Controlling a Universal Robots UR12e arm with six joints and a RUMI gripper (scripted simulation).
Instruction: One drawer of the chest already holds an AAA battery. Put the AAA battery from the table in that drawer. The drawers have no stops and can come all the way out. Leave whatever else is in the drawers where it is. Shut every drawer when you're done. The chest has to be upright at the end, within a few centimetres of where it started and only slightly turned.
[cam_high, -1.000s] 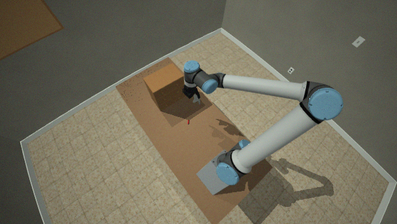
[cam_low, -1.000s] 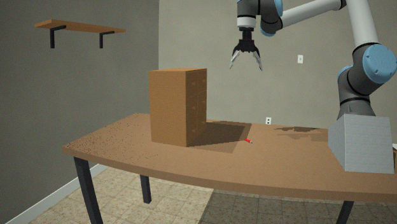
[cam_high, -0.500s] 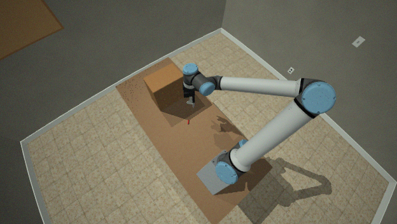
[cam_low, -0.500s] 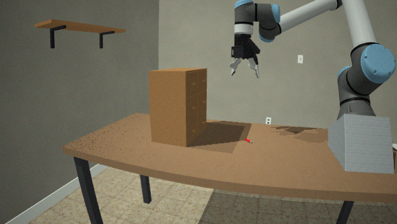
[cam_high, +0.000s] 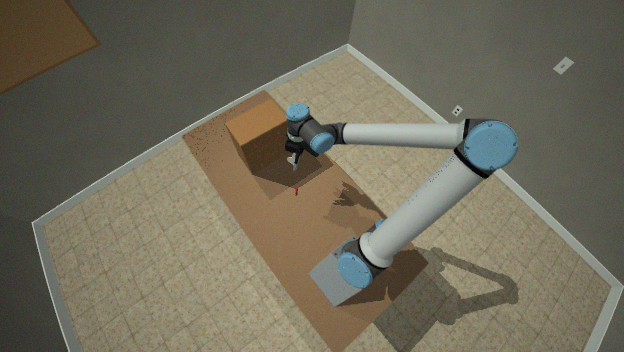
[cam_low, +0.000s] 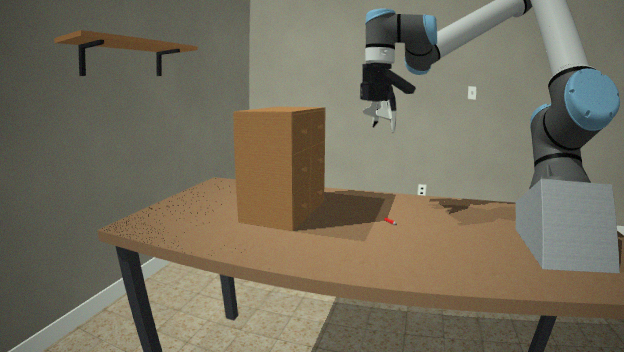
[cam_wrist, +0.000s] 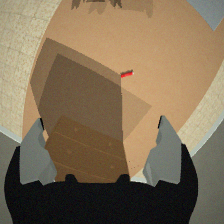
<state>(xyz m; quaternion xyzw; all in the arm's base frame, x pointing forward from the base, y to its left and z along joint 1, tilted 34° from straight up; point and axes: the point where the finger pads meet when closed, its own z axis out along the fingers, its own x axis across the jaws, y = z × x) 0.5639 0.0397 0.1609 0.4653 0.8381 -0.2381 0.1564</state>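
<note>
AAA battery (cam_high: 296, 191) (cam_low: 390, 221) (cam_wrist: 127, 74), red with a pale end, lying on its side on the table (cam_high: 280, 225) (cam_low: 425, 260) (cam_wrist: 165, 60), just beside the edge of the shadow cast in front of the chest (cam_high: 260, 125) (cam_low: 265, 170) (cam_wrist: 85, 150). The chest is stood upright, its drawer fronts turned toward the side on which the arm is mounted, so that handles and battery can presumably be reached from one side. All visible drawer fronts appear closed (the contents are therefore hidden, and the drawer with the matching battery cannot be told). The pincer (cam_high: 293, 164) (cam_low: 384, 128) (cam_wrist: 100, 118) is held with its fingers spread wide and nothing between them, above table level and in front of the chest, well apart from the battery. Such a placing would suit either a first pull at a handle or a descent to the battery; which is intended cannot be told. Searching the drawers is judged to be still undone. Short, gentle pulls are called for, since a drawer without stops could be drawn right out, and the tall chest could be dragged or tipped by a hard tug.

Swinging the gripper (cam_high: 294, 165) (cam_low: 384, 128) (cam_wrist: 100, 118) round now, from fingers spread side by side in the exterior view to nearly in line! Bringing it lower too, and slightly closer to the chest (cam_high: 260, 127) (cam_low: 265, 165) (cam_wrist: 87, 150). Carrying the elbow (cam_high: 491, 145) up and leftward across the top view, and reshaping the gripper's shadow (cam_high: 346, 194) (cam_low: 457, 205) on the table (cam_high: 290, 225) (cam_low: 400, 265) (cam_wrist: 170, 55).
</note>
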